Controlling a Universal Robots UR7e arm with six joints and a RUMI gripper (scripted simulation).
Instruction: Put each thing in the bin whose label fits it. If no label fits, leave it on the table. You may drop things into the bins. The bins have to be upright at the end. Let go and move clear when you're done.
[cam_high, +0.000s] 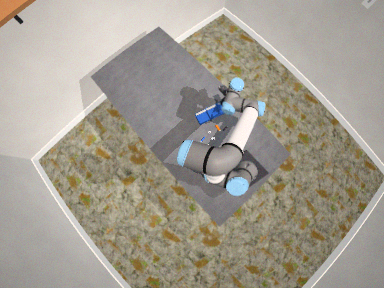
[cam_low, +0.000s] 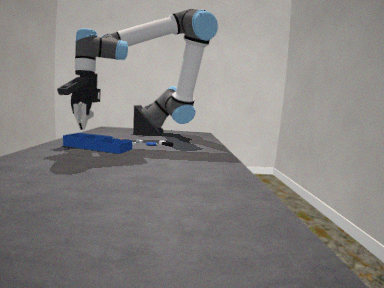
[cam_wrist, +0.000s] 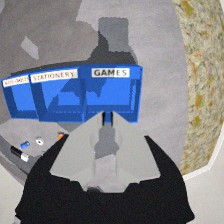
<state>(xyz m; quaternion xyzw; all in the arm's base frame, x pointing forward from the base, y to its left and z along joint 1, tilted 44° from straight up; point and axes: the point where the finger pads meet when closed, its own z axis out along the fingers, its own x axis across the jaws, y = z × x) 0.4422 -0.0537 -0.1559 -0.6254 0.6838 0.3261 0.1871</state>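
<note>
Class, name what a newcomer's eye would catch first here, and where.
Probably the big arm, arching over the grey table. Next, the bright blue bins, labelled in capitals, with the gripper above the GAMES end. Small items lie beside them, one orange.
</note>
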